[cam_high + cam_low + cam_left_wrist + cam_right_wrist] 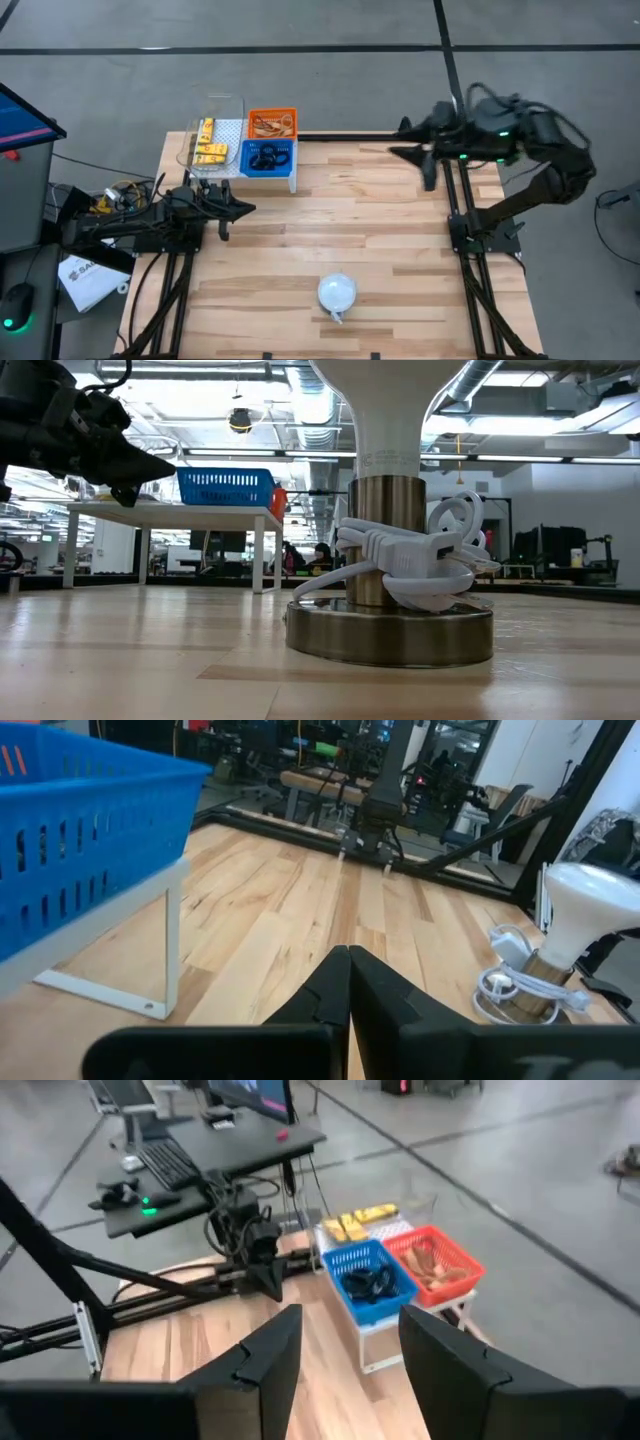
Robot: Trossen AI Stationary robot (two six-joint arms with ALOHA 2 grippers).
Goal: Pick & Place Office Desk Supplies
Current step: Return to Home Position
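Desk supplies point(268, 157) sit half-hidden in shelf baskets point(246, 160); left hand point(349, 952) pinched empty, right hand point(350, 1325) parted, empty.

- A robotics lab in an open industrial hall: bare ducts point(318, 405) and strip lights point(560, 458) overhead.
- Beside the wooden table point(380, 250), a keyboard point(172, 1162) and monitor point(250, 1095) on a desk point(230, 1145); grey concrete floor point(300, 80) around it.

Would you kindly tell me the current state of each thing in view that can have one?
left gripper: shut, empty.
right gripper: open, empty.
blue basket: on the shelf, holding black rings.
orange basket: on the shelf, holding rubber bands.
transparent bin: on the shelf, holding yellow packs.
lamp: upright, cord wound round its base.
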